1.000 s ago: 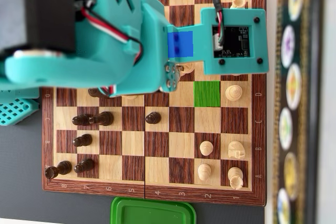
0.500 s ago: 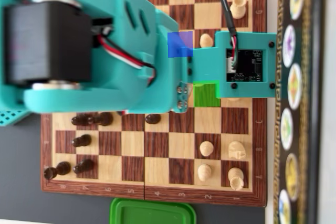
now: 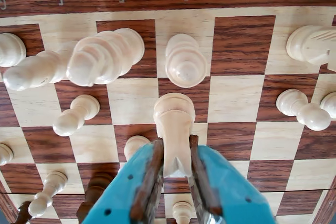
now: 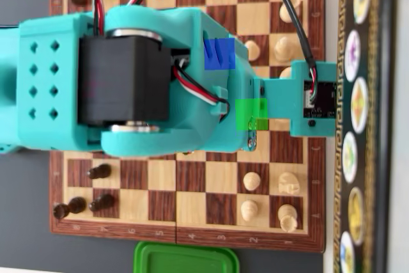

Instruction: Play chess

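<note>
Wrist view, left to right: pale wooden chess pieces crowd the left half of the dark-and-light wooden chessboard (image 3: 236, 98), among them a tall light king or queen (image 3: 105, 56) leaning over the top-left squares and a small light pawn (image 3: 76, 115) below it. A rounded light pawn (image 3: 185, 66) stands centre, under the rim letter D. Just below it the teal two-finger gripper (image 3: 176, 179) is closed on a light wooden rook-like piece (image 3: 174, 124), both brown-lined fingers (image 3: 149, 177) pressed to its upper sides, the round base sticking out beyond them. The piece sits over the boundary between a dark and a light square; contact with the board is hidden. Right side: a light knight-like piece (image 3: 311, 43) at top right, another light pawn (image 3: 302, 109) below it.

Overhead view: the teal arm body with black servo (image 4: 128, 81) covers the board's centre-left; dark pawns (image 4: 99, 171) show at lower left. A blue patch (image 4: 219, 54) and green patch (image 4: 251, 114) overlay the arm. A green plastic lid (image 4: 185, 259) lies below the board. Light pieces (image 4: 252, 181) stand lower right. The gripper itself is hidden here.
</note>
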